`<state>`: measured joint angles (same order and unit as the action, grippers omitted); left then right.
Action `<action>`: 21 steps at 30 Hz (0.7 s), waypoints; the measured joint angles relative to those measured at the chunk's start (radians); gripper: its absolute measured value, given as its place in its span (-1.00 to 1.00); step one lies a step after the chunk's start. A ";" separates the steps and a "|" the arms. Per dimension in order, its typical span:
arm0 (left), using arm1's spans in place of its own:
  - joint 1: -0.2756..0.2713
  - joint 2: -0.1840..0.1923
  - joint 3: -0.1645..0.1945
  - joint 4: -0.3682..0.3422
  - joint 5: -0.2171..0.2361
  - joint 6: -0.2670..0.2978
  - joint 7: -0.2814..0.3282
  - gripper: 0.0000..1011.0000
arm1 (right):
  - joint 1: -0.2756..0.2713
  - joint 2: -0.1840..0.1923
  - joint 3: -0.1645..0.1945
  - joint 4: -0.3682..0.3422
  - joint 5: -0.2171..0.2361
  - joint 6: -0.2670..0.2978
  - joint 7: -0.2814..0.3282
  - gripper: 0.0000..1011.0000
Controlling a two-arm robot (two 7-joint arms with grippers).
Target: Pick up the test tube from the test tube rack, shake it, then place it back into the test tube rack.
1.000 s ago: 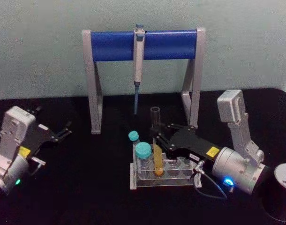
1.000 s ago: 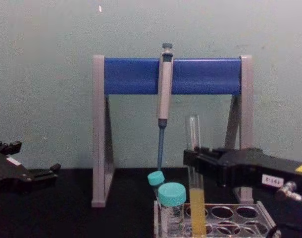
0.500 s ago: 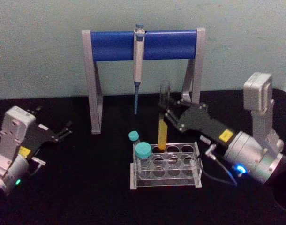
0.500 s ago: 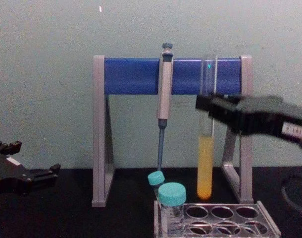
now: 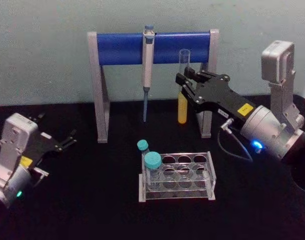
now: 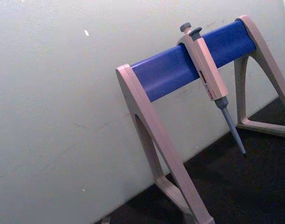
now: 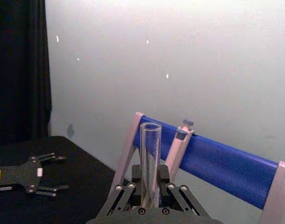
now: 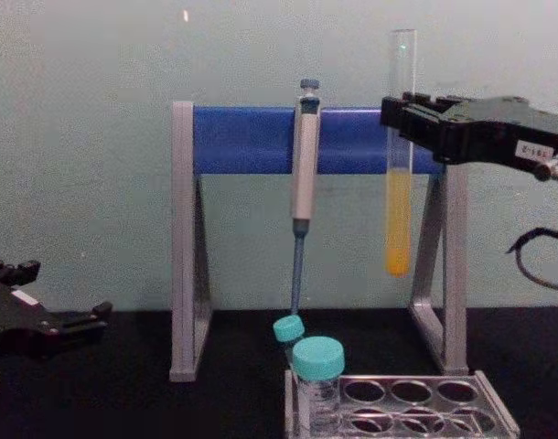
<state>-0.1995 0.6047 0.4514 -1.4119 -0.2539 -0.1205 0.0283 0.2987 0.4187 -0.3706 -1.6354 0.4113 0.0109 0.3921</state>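
Shaking looks to be the step in hand. In the head view the right gripper (image 5: 185, 82) is clamped on the upper part of the test tube (image 5: 182, 109), which hangs upright well above the desk (image 5: 92, 200), behind the test tube rack (image 5: 187, 195) and close to the pipette stand (image 5: 122, 48). The left gripper (image 5: 67, 140) lies idle at the left with its fingers apart. The left wrist view shows the stand and the pipette (image 6: 208, 74) hanging from its blue bar, and I think both are obstacles to respect. In the right wrist view the open mouth of the tube rises above the closed fingers (image 7: 126, 193). As there is no cap, the shake should be short and gentle, with the mouth kept up. In the chest view the yellow-orange liquid fills only the lower part, below the grip, so small side swings should be enough to mix it. The right leg of the stand appears just beside the tube, so I would swing toward the robot and away from it. The grip should stay firm but should not crush the glass. The two teal-capped vials (image 8: 317, 366) stand at the rack's left end, and the other holes look free.
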 joint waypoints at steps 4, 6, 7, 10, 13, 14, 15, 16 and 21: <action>0.000 0.000 0.000 0.000 0.000 0.000 0.000 0.98 | 0.006 -0.006 0.004 0.008 -0.007 0.005 -0.001 -0.57; 0.000 0.000 0.000 0.000 0.000 0.000 0.000 0.98 | 0.006 -0.007 0.007 0.009 -0.010 0.008 -0.001 -0.57; 0.000 0.000 0.000 0.000 0.000 0.000 0.000 0.98 | 0.006 -0.007 0.008 0.009 -0.011 0.009 -0.002 -0.57; 0.000 0.000 0.000 0.000 0.000 0.000 0.000 0.98 | 0.000 -0.008 0.015 0.008 -0.013 0.014 -0.006 -0.57; 0.000 0.000 0.000 0.000 0.000 0.000 0.000 0.98 | -0.012 -0.005 0.025 0.003 -0.015 0.017 -0.013 -0.57; 0.000 0.000 0.000 0.000 0.000 0.000 0.000 0.98 | -0.015 -0.004 0.028 0.001 -0.015 0.018 -0.015 -0.57; 0.000 0.000 0.000 0.000 0.000 0.000 0.000 0.98 | -0.027 -0.001 0.036 -0.005 -0.015 0.019 -0.021 -0.57; 0.000 0.000 0.000 0.000 0.000 0.000 0.000 0.98 | -0.027 -0.001 0.036 -0.005 -0.015 0.019 -0.021 -0.57; 0.000 0.000 0.000 0.000 0.000 0.000 0.000 0.98 | -0.092 0.026 0.080 -0.056 -0.010 0.030 -0.044 -0.57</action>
<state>-0.1995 0.6047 0.4514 -1.4120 -0.2539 -0.1205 0.0283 0.2064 0.4443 -0.2902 -1.6909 0.4013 0.0409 0.3482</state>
